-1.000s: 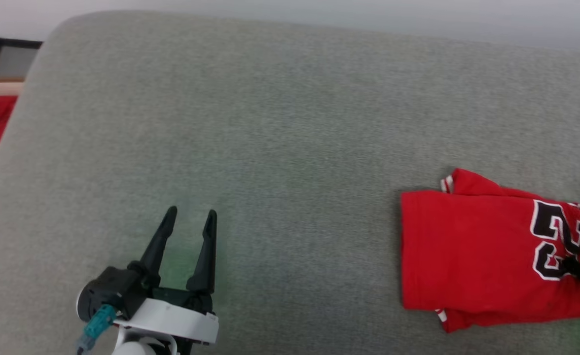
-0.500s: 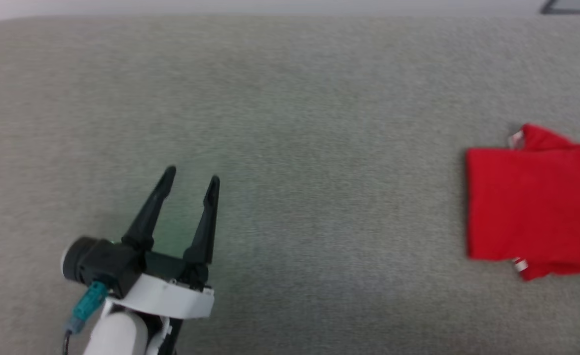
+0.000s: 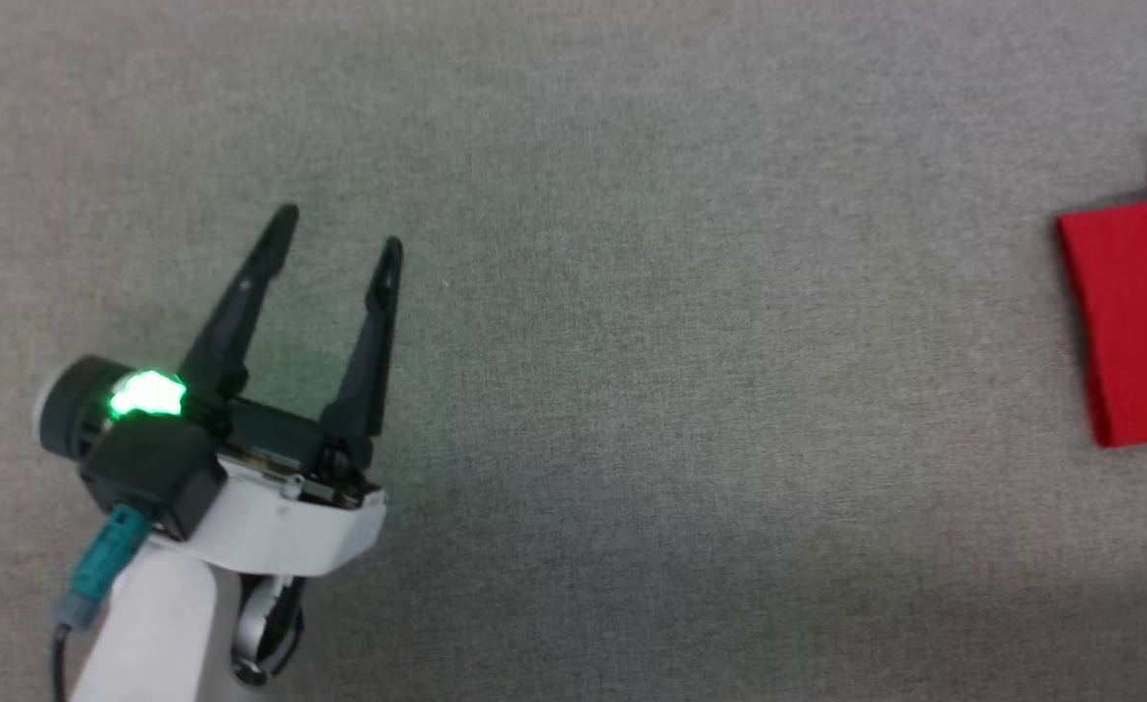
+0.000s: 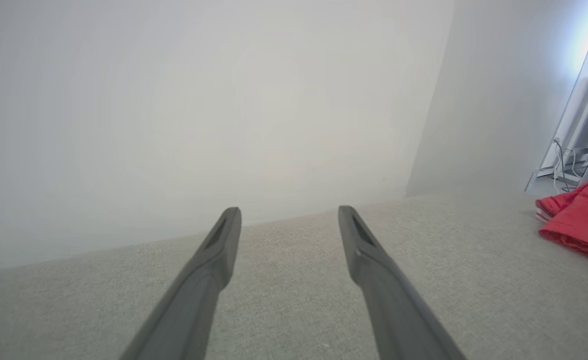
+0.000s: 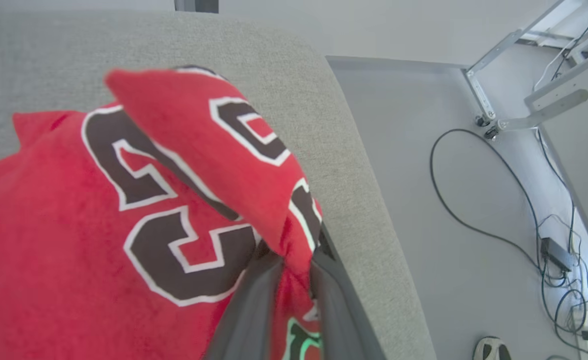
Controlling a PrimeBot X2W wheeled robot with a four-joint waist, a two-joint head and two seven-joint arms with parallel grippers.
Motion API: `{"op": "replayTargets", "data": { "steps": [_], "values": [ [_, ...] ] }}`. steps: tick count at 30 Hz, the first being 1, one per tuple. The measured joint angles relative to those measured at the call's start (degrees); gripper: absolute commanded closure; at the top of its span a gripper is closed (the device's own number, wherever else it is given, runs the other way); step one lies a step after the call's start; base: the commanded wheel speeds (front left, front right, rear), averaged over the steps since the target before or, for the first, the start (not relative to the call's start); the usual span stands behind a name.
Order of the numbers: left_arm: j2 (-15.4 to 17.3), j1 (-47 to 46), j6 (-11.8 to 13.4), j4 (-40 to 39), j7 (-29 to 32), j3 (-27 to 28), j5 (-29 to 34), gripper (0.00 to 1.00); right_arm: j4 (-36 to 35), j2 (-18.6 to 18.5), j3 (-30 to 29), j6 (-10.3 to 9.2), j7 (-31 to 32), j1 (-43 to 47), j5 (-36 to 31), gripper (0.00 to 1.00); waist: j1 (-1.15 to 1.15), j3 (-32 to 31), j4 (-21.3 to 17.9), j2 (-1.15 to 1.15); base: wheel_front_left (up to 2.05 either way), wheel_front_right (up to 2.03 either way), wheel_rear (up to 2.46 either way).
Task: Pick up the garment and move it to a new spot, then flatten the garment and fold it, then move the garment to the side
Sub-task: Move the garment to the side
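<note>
The garment [image 3: 1134,322], a bright red folded jersey, lies at the right edge of the head view on the grey fabric surface [image 3: 681,341]. The right wrist view shows the garment [image 5: 49,240] close up, with big black-and-white numerals. There my right gripper [image 5: 291,265] is shut on a raised fold of its red cloth, near the surface's rounded edge. My left gripper [image 3: 339,232] hovers open over bare fabric, far to the left of the garment. In the left wrist view the left gripper [image 4: 289,215] holds nothing, and the garment [image 4: 581,225] lies far right.
Beyond the grey surface's edge [image 5: 369,210] lies a pale floor with black cables [image 5: 474,220], a metal frame [image 5: 524,65] and a shoe tip [image 5: 491,347]. A plain white wall [image 4: 199,110] stands behind the surface.
The head camera has swung, so the garment has slid toward the picture's right edge and the left gripper looks larger. The left gripper stays open; its green light now shows.
</note>
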Motion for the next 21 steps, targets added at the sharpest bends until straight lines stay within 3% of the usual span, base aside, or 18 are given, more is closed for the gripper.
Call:
{"op": "replayTargets", "data": {
  "steps": [10,20,21],
  "values": [
    [1.27,-2.67,0.0,-1.41,0.0,0.13,1.43,0.0,14.67,0.46,4.42,0.0,-6.36,-9.59,-8.8,1.0,0.0,3.69,1.14,0.0,0.0,0.0,0.0],
    [1.53,-2.74,0.0,-0.8,0.0,0.48,2.0,0.0,24.38,2.34,6.34,0.0,-12.92,-13.8,-10.82,1.0,0.0,3.94,1.84,0.0,0.0,0.0,0.0],
    [1.43,-2.7,0.0,-0.59,0.0,0.54,2.0,0.0,24.9,2.41,6.44,0.0,-13.54,-14.06,-10.81,0.94,0.0,3.74,1.83,0.0,0.0,0.0,0.0]
  ]
}}
